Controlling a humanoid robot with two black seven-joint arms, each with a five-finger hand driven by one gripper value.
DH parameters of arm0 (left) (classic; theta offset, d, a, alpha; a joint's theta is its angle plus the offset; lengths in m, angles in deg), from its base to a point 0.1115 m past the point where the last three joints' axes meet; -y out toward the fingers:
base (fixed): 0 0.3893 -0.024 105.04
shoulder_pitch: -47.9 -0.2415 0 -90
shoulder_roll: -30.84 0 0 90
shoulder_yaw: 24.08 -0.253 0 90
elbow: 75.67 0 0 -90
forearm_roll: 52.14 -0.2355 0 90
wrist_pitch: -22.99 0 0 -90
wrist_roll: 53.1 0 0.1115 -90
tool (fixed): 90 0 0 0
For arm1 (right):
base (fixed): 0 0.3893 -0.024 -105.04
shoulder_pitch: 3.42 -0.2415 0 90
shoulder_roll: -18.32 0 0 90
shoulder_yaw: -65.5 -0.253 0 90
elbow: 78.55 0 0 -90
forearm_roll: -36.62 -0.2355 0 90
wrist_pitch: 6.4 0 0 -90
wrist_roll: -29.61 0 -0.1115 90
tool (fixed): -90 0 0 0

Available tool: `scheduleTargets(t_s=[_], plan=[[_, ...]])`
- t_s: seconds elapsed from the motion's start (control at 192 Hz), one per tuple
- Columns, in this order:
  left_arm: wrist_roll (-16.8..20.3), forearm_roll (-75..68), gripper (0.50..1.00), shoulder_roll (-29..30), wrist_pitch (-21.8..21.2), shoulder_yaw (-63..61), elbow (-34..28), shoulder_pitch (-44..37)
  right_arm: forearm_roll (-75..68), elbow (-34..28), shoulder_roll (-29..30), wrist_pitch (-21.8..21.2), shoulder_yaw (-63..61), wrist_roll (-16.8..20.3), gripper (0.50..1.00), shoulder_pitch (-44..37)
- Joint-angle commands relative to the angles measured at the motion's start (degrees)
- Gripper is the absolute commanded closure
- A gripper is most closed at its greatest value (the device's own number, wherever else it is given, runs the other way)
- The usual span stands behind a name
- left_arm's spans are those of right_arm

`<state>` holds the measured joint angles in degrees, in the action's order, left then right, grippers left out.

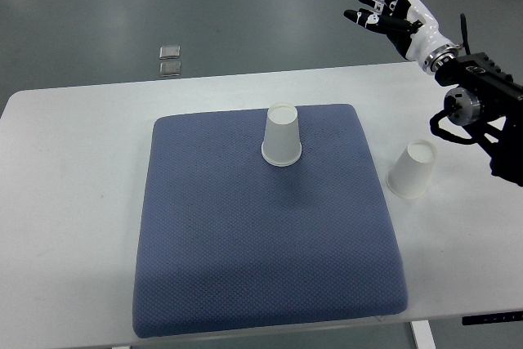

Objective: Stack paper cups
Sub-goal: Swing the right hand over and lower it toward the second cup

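Top view, single camera. White table (73, 202) with a blue-grey textured mat (261, 259) filling the middle of the frame; the mat presumably serves as the work surface, soft and grippy so cups do not slide.

Cup on the mat (282, 136): white paper cup, upside down (wide rim on the fabric, narrow base up), just above frame centre, near the mat's upper edge. Inverted it sits stable and offers a tapered top over which a second cup can drop.

Second cup (411, 169): also white and mouth-down, right of centre, on bare table just beside the mat's right edge, not touching it as far as I can tell. It looks slightly tilted in this view, though that may be perspective only. The two cups are well apart; nothing stacked yet.

Right hand (384, 7): upper right of frame, raised beyond the table's far edge, arm entering from the right edge. Fingers apart and extended, holding nothing. Open posture suits an approach to a grasp; judged nearest target is the off-mat cup, directly below it in the picture.

Left arm: not in frame.

Two small silvery squares (170, 60) on the floor, upper left, unrelated to the task.

Status, as judged: task at its start; next step needs a grasp on one cup without crushing the thin wall.
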<state>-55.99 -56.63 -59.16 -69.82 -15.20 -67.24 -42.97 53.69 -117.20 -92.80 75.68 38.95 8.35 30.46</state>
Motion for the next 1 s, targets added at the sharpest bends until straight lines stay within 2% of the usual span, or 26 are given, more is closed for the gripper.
scheduleTargets(t_s=[0.0, 0.114, 0.192, 0.301, 0.468, 0.67, 0.992], plan=[[-0.01, 0.00, 0.500, 0.00, 0.00, 0.00, 0.00, -0.01, 4.81, -4.42, -7.79, -2.81, 5.71, -0.01, 0.585, -2.32], [-0.01, 0.00, 0.500, 0.00, 0.00, 0.00, 0.09, -0.01, 11.93, -8.56, -15.00, -7.73, 10.29, -0.01, 0.585, -5.23], [-0.01, 0.00, 0.500, 0.00, 0.00, 0.00, 0.09, -0.01, 19.83, -11.28, -20.27, -13.96, 12.66, -0.09, 0.585, -7.25], [-0.01, 0.00, 0.500, 0.00, 0.00, 0.00, 0.09, -0.01, 30.12, -13.92, -24.40, -20.73, 13.10, -0.36, 0.585, -8.65], [-0.01, 0.00, 0.500, 0.00, 0.00, 0.00, 0.09, -0.01, 47.52, -20.68, -28.01, -25.92, 13.72, -0.53, 0.587, -8.83], [-0.01, 0.00, 0.500, 0.00, 0.00, 0.00, 0.09, -0.01, 60.45, -24.11, -27.13, -25.84, 14.86, -0.45, 0.587, -8.83], [0.08, 0.00, 0.500, 0.00, 0.00, 0.00, 0.09, -0.01, 70.91, -24.11, -24.06, -17.40, 22.50, -0.18, 0.589, -8.13]])
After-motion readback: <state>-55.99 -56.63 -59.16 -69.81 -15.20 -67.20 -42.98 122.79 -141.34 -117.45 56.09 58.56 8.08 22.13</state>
